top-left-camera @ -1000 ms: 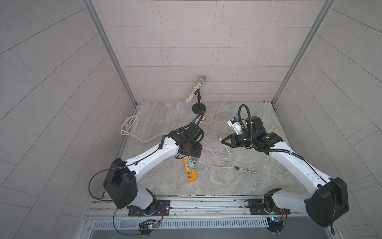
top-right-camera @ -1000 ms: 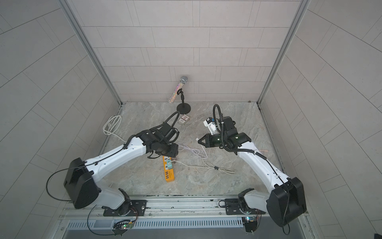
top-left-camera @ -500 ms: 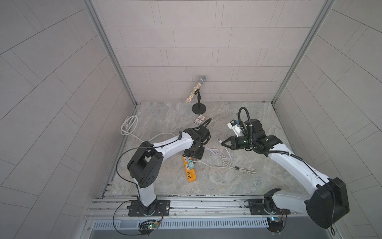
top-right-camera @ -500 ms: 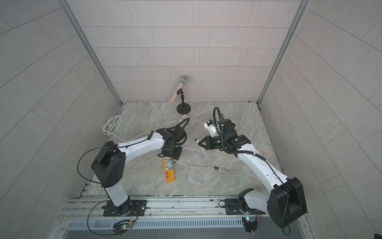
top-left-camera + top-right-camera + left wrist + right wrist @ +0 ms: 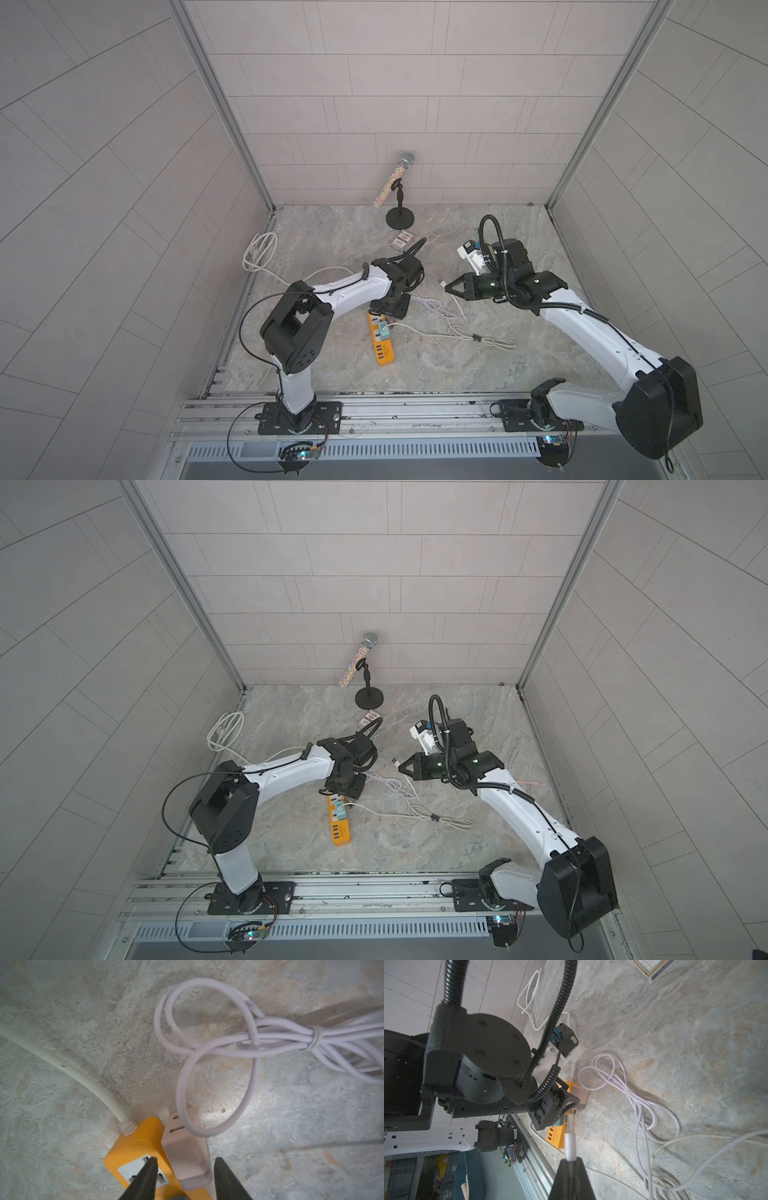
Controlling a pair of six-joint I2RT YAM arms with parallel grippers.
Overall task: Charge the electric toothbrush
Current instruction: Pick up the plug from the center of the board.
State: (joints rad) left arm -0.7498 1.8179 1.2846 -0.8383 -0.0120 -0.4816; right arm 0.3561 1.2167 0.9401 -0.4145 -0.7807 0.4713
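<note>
Left hand [image 5: 186, 1165] parted, right hand [image 5: 569, 1161] closed

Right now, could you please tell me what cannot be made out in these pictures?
- Toothbrush: recognisable in no view.
- Small box: print too small in both top views, cut off at the right wrist view's edge.
- Power strip: most of it cut off at the left wrist view's edge.

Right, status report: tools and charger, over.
Left tool open, straddling pink adapter. Right tool shut on white USB plug. Pink cable looped over adapter.
</note>
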